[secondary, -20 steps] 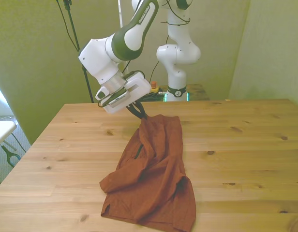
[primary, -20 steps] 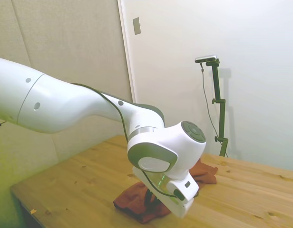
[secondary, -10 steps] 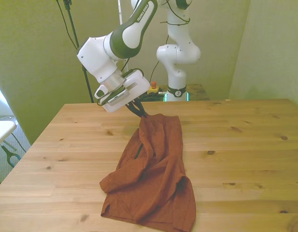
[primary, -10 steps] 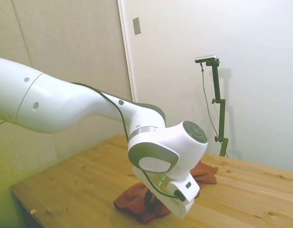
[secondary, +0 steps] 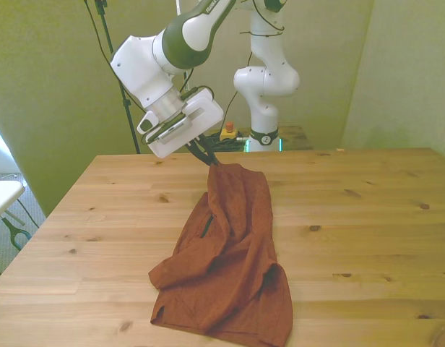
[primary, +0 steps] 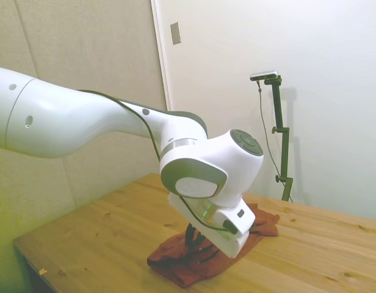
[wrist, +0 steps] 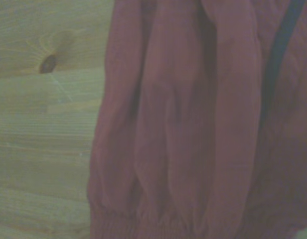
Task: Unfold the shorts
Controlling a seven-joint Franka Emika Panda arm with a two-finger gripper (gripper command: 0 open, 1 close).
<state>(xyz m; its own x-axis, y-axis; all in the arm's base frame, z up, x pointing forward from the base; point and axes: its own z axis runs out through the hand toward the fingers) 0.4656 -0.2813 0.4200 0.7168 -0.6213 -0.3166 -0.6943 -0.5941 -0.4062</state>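
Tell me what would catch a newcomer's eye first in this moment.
The rust-brown shorts lie crumpled mid-table, one end pinched and lifted by the gripper toward the table's far edge. The bulky white arm fills the side view's left, its wrist hiding much of the cloth.

Wooden table [secondary: 367,238] of pale knotted planks, carrying only the shorts [secondary: 233,267]. Rust-brown and wrinkled, spread lengthwise from near the far edge to the near edge in the front view, a little toward the front view's left of the middle, with the far end drawn up off the planks into a peak and the wider near end lay flat with a dark slit along one fold. Seen in the wrist view as long folds of cloth [wrist: 193,124] beside bare wood with a dark knot [wrist: 48,63].
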